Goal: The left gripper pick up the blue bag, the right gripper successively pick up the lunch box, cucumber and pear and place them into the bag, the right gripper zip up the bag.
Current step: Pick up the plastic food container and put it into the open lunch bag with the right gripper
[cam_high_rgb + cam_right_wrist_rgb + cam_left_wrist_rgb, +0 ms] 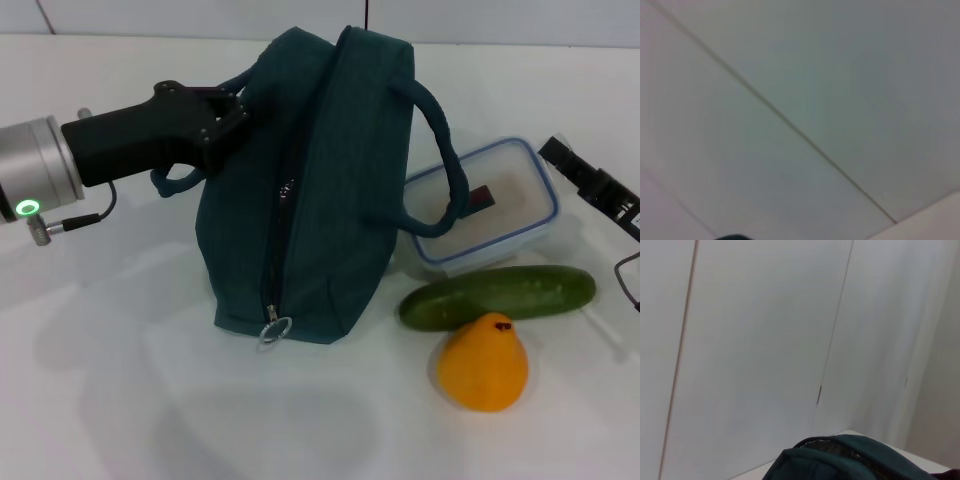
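The blue bag (320, 190) stands on the white bench (120, 400), zip open, ring pull (273, 330) hanging at its near end. The left gripper (232, 118) is at the bag's left side, by the near cord handle (180, 180); whether its jaws are clamped on the cord or apart cannot be told here. To do this step well, it should hold the handle firmly and keep the bag steady and open while the lunch box goes in.

The lunch box (500, 205) sits behind the far handle, the cucumber (500, 296) just in front of it, the pear (485, 362) touching the cucumber. The right gripper (585, 180) is at the box, jaw state unclear. The box's small sticker is unreadable; no brand shows.
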Controlling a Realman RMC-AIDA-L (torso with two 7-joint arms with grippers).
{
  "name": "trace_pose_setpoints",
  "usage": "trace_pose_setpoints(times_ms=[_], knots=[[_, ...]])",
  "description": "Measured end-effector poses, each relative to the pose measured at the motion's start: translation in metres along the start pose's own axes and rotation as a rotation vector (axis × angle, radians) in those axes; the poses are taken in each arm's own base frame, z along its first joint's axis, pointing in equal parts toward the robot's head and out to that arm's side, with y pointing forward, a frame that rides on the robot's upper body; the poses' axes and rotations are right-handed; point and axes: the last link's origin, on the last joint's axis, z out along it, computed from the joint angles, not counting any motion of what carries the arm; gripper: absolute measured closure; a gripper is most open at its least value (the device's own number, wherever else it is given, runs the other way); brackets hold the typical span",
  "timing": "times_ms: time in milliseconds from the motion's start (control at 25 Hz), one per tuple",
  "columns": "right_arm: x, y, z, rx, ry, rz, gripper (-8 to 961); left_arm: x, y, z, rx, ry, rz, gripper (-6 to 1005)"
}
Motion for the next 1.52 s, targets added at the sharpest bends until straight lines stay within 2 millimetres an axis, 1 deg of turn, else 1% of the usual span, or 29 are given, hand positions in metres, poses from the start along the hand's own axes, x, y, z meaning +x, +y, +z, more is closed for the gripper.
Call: trace_pose_setpoints(times_ms=[120, 320, 520, 720, 760, 840, 1040, 1200, 1320, 1520], knots=[[0.0, 0.005, 0.0, -0.034, -0.003, -0.085, 856, 0.003, 0.001, -0.001, -0.014, -0.001, -0.018, 956], [-0.004, 0.008, -0.002, -0.065, -0.018, -0.191, 856, 0.01, 0.0, -0.004, -0.019, -0.059, -0.083, 957], [-0.013, 0.013, -0.006, -0.114, -0.051, -0.247, 856, 0.019, 0.007, -0.007, -0.065, -0.066, -0.089, 957], [-0.031, 0.02, -0.008, -0.181, -0.112, -0.279, 857, 0.02, 0.01, -0.007, -0.082, -0.067, -0.091, 957], [-0.04, 0.024, -0.007, -0.212, -0.142, -0.29, 857, 0.019, 0.011, -0.007, -0.083, -0.067, -0.091, 957], [-0.045, 0.028, -0.005, -0.237, -0.158, -0.298, 857, 0.018, 0.012, -0.006, -0.084, -0.065, -0.09, 957], [-0.068, 0.047, 0.013, -0.36, -0.195, -0.329, 857, 0.017, 0.013, -0.006, -0.085, -0.064, -0.087, 957], [-0.083, 0.072, 0.039, -0.478, -0.217, -0.35, 857, 0.016, 0.013, -0.005, -0.084, -0.063, -0.087, 957], [-0.095, 0.096, 0.062, -0.58, -0.217, -0.358, 857, 0.015, 0.012, -0.003, -0.084, -0.062, -0.089, 957], [-0.101, 0.131, 0.094, -0.711, -0.179, -0.364, 857, 0.017, 0.012, -0.001, -0.083, -0.061, -0.077, 957]])
